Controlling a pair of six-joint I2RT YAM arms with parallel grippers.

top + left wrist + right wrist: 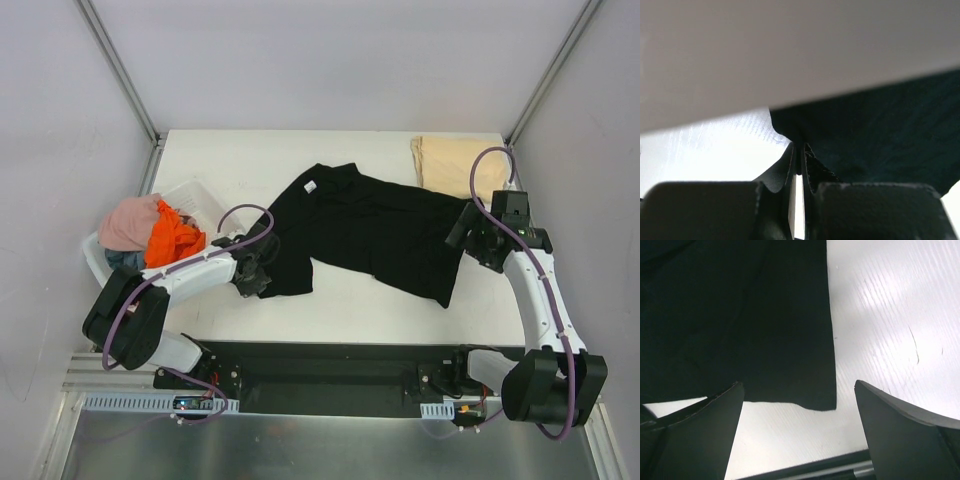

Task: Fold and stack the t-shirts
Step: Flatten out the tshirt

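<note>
A large black t-shirt (370, 225) lies spread out, slightly askew, across the middle of the white table. My left gripper (255, 270) is at the shirt's near left edge. In the left wrist view its jaws (800, 150) are shut on a pinch of the black cloth (880, 135). My right gripper (462, 228) hovers open at the shirt's right side. In the right wrist view a corner of the black cloth (740, 315) lies between the spread fingers (799, 386), untouched. A folded tan t-shirt (455, 165) rests at the back right.
A white plastic basket (95, 260) stands at the left edge, holding a pink t-shirt (128, 222), an orange one (172, 238) and a grey-blue one (125, 260). The black mounting rail (330, 370) runs along the table's near edge.
</note>
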